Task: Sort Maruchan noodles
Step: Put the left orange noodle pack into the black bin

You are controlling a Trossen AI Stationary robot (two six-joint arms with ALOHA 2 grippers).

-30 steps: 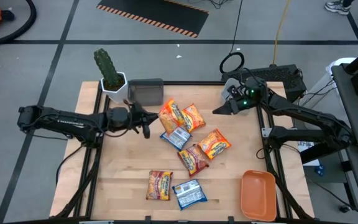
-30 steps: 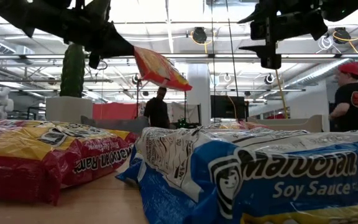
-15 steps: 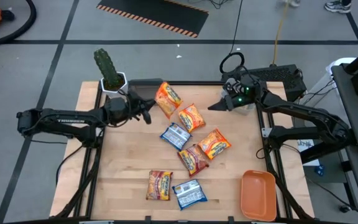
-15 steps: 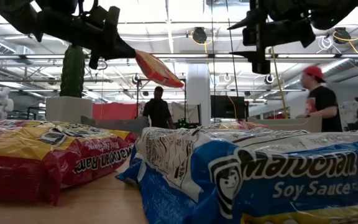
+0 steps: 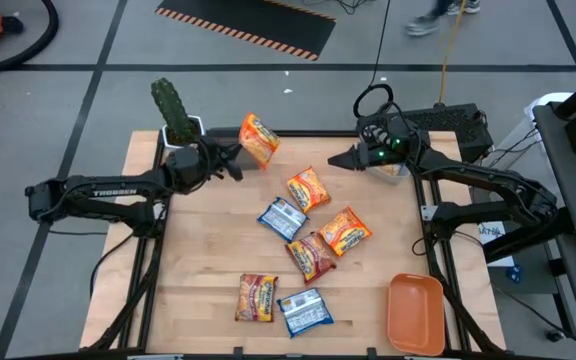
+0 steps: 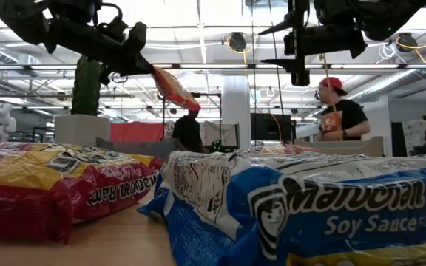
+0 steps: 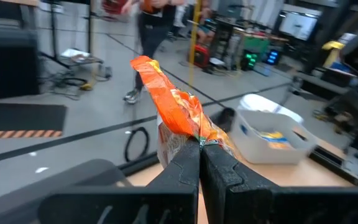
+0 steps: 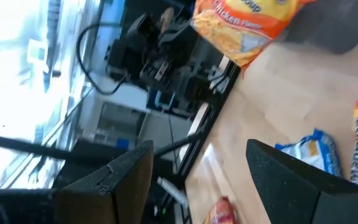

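Packets: I count at least eight flat crinkly ramen packets, six on the wooden table [image 5: 208, 260].
Left gripper [image 5: 236, 163] clenches one orange packet [image 5: 257, 137] aloft (right gripper [image 5: 340, 159] spread, empty); orange plastic tray [image 5: 415, 312] holds nothing.

Place: a robotics lab or workshop hall.
Floor: grey concrete around the wooden table [image 5: 218, 270], with a hazard-striped mat [image 5: 248, 25] beyond it.
Ceiling: exposed pipes and strip lights above the table.
Surroundings: cables, equipment racks, and people [image 6: 336, 111] standing behind the table.
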